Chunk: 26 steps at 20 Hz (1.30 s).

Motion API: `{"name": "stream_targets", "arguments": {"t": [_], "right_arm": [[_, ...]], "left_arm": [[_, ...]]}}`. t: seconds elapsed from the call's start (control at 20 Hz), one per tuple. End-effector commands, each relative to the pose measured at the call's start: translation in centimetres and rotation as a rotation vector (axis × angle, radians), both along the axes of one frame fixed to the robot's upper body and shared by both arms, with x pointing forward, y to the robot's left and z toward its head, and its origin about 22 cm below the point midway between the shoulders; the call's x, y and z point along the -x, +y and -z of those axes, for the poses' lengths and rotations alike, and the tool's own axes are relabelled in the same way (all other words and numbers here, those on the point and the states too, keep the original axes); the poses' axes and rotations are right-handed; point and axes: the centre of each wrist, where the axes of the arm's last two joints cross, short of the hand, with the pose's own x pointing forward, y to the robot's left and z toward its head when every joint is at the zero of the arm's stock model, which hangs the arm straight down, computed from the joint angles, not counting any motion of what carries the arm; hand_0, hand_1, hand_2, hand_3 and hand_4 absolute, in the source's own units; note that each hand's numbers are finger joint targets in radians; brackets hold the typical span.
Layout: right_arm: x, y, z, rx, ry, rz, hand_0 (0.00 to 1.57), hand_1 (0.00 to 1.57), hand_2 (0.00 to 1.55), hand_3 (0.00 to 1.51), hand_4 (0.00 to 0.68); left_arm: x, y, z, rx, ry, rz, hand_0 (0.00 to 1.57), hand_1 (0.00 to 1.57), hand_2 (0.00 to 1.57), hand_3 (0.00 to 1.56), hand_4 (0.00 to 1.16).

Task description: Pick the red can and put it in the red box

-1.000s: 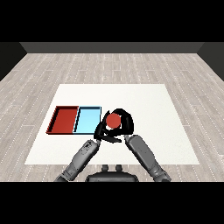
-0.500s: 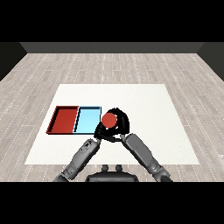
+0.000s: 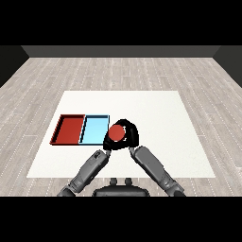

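Head view is showing the round red can [image 3: 116, 133] sitting in the curled black right robot hand [image 3: 129, 133], overlapping the right edge of the shallow light blue tray [image 3: 94, 127]. Left of it, touching, the shallow red tray [image 3: 69, 128] is lying. Left robot hand [image 3: 107, 147] is mostly hidden beneath the can; cannot tell its fingers. White tabletop [image 3: 160, 118] is stretching wide rightward.
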Motion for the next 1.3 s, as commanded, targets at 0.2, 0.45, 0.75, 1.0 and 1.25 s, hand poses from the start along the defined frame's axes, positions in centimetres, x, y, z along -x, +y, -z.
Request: {"name": "stream_targets", "arguments": {"t": [0.2,0.45,0.75,1.0,1.25], "right_arm": [[0.2,-0.2,-0.6,0.006,0.007,-0.017,1.49,1.49,1.44,1.39,0.649],[1.2,1.2,0.8,0.003,0.018,-0.001,1.49,1.49,1.44,1.39,0.642],[-1.3,0.2,1.7,0.042,0.078,0.01,0.92,0.92,0.93,0.53,0.0],[-0.1,0.1,0.5,0.093,0.089,0.006,0.0,0.0,0.0,0.0,0.0],[-0.6,-0.9,0.8,0.068,0.105,-0.002,0.0,0.0,0.0,0.0,0.0]], "left_arm": [[0.8,0.4,1.2,-0.024,0.03,-0.059,1.57,1.57,1.56,1.48,1.12],[-0.5,-0.7,0.0,-0.03,-0.035,-0.112,1.57,1.57,1.56,1.48,1.14],[-0.7,-0.1,-0.4,0.035,-0.127,-0.13,1.57,1.57,1.57,1.51,1.15],[-1.3,0.3,0.7,0.045,-0.148,-0.131,1.57,1.57,1.57,1.51,1.15],[-1.6,0.8,0.2,-0.015,-0.124,-0.176,1.57,1.57,1.57,1.5,1.14]]}}
